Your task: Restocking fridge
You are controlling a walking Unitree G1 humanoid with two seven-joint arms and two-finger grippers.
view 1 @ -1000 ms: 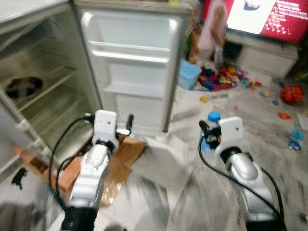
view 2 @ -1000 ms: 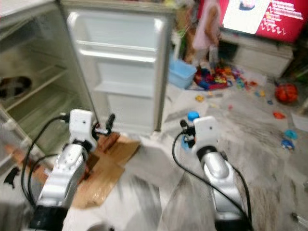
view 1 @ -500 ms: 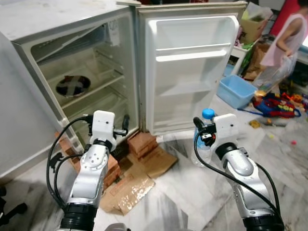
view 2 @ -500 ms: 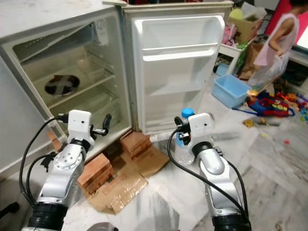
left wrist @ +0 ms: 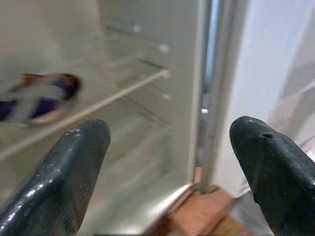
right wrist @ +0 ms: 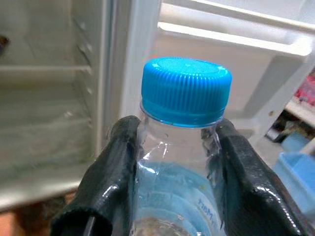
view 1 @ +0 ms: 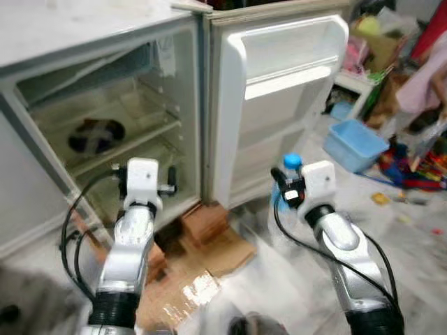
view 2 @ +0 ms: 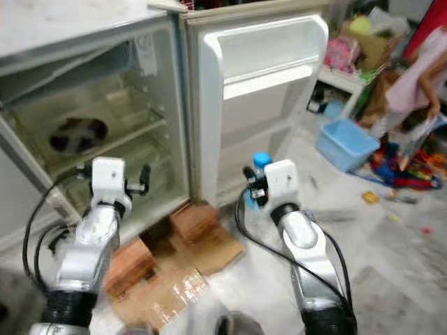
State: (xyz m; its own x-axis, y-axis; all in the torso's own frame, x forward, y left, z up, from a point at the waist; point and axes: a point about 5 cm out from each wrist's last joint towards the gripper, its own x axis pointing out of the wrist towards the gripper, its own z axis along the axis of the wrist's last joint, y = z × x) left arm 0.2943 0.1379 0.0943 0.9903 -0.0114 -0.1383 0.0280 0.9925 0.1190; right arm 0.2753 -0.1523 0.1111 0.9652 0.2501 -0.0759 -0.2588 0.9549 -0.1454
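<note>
The right gripper (right wrist: 173, 162) squeezes a water bottle (right wrist: 183, 147) – the open fridge (view 1: 105, 118) sits at ten o'clock; the left gripper (left wrist: 172, 162) is spread wide, holding nothing.

Bricks (view 1: 204, 218) and flattened cardboard (view 1: 209, 262) lie on the marble floor (view 1: 412, 241) below the fridge (view 1: 105, 118).

Pale marbled floor (view 1: 412, 244); flattened cardboard (view 1: 209, 262) at 6 o'clock; blue tub (view 1: 355, 143) at 3 o'clock; scattered toys (view 1: 419, 164) beyond; bright daylight.
</note>
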